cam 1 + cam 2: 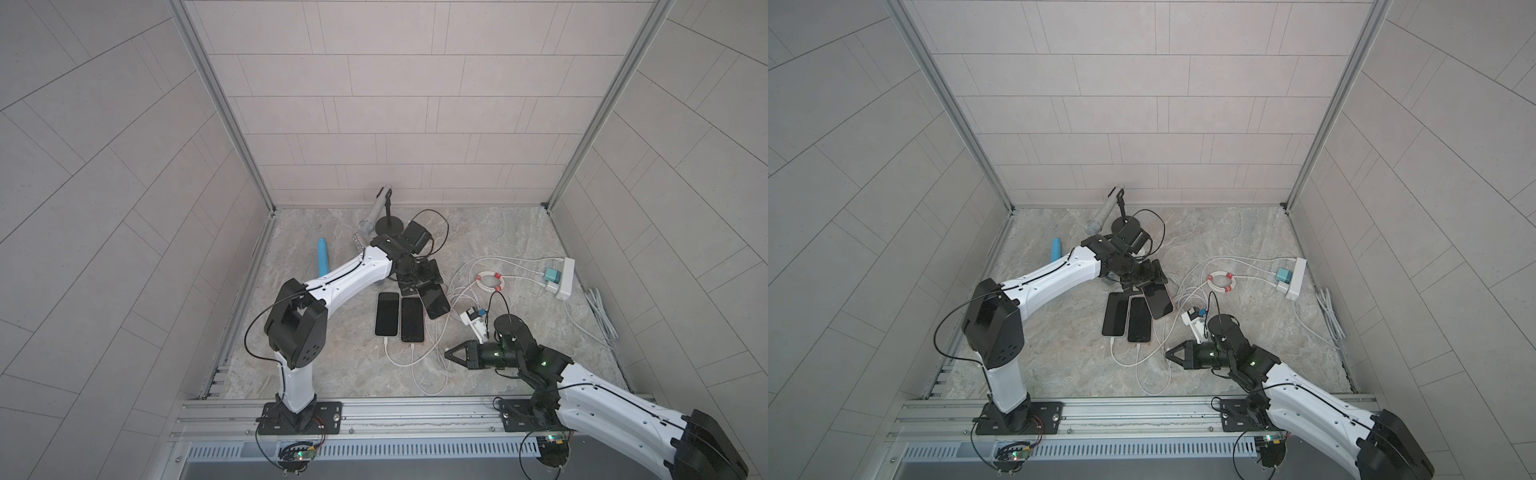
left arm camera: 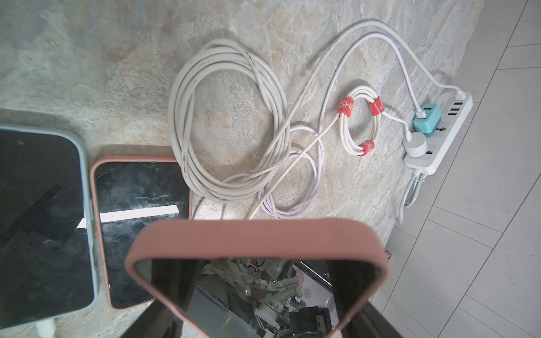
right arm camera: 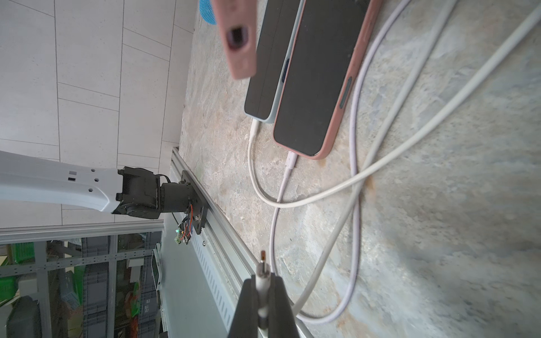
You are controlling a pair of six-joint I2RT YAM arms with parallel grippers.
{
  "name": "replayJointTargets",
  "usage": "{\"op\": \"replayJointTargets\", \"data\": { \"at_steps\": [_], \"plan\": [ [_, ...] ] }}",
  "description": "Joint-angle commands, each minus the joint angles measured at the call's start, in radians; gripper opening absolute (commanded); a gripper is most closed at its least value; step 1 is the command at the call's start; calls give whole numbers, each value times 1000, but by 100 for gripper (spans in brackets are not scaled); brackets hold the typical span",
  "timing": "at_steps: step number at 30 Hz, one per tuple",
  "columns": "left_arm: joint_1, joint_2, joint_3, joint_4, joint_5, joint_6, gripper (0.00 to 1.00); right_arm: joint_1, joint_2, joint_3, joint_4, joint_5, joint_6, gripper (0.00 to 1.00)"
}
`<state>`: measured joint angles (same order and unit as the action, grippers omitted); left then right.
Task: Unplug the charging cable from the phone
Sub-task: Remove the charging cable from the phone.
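A phone in a pink case (image 1: 434,300) is held tilted off the marble table, with my left gripper (image 1: 419,277) shut on its far end. In the left wrist view the phone (image 2: 257,237) fills the lower middle, with a dark finger on each side of it. Its open charging port (image 3: 237,36) faces my right gripper. My right gripper (image 3: 262,292) is shut on the white plug of the charging cable (image 3: 262,278), whose bare connector tip points at the phone from well apart. In both top views my right gripper (image 1: 449,354) (image 1: 1169,354) hovers near the table's front.
Two more phones (image 1: 387,313) (image 1: 412,320) lie flat side by side with white cables plugged in. Loose cable loops (image 1: 457,291), a coil with red ties (image 1: 492,282) and a power strip (image 1: 566,278) lie to the right. A blue object (image 1: 322,257) and a microphone stand (image 1: 388,224) are at the back.
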<state>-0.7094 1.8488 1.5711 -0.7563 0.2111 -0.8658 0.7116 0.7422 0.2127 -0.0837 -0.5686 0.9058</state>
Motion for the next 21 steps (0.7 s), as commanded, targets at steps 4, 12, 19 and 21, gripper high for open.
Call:
{"op": "replayJointTargets", "data": {
  "at_steps": [4, 12, 19, 21],
  "plan": [
    [-6, -5, 5, 8, 8, 5, 0, 6, 6, 7, -64, 35, -2, 0],
    [-18, -11, -11, 9, 5, 17, 0, 6, 24, 15, -113, 80, 0, 0],
    [-38, -6, -11, 9, -2, 26, 0, 5, 19, 32, -197, 138, 9, 11],
    [-42, -5, -10, 7, -4, 27, 0, 5, 11, 33, -227, 160, 16, 19]
  ]
}}
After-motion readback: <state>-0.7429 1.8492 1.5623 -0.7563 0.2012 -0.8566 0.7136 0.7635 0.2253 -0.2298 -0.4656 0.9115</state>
